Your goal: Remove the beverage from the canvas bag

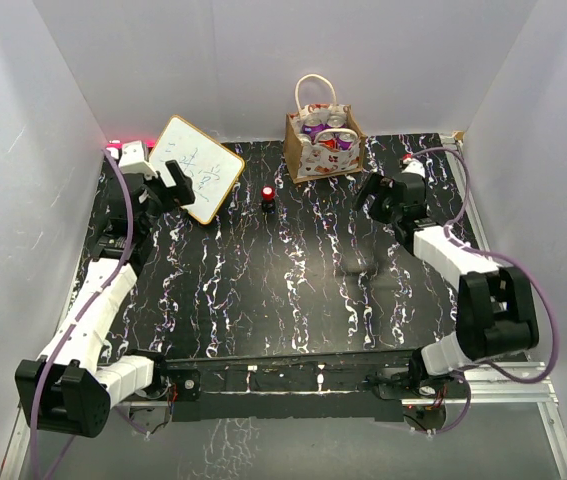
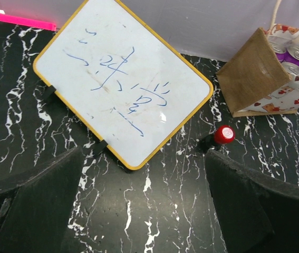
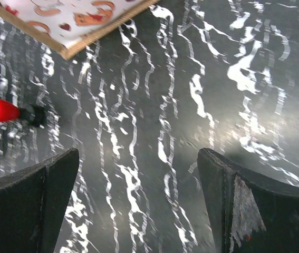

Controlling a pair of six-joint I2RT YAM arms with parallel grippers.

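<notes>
A tan canvas bag (image 1: 324,146) with a printed white front and white handles stands upright at the back of the black marbled table (image 1: 293,290). Purple beverage cans (image 1: 316,122) show in its open top; the left wrist view shows them too, cans (image 2: 296,51) inside the bag (image 2: 252,74). My right gripper (image 1: 372,194) hovers open just right of and in front of the bag, nothing between its fingers; only the bag's lower edge (image 3: 80,21) is in its view. My left gripper (image 1: 170,185) is open at the back left, over the table near a whiteboard.
A yellow-framed whiteboard (image 1: 196,167) with blue scribbles lies at the back left, seen large from the left wrist (image 2: 120,79). A small black item with a red cap (image 1: 268,196) stands between the whiteboard and the bag. White walls enclose the table on three sides.
</notes>
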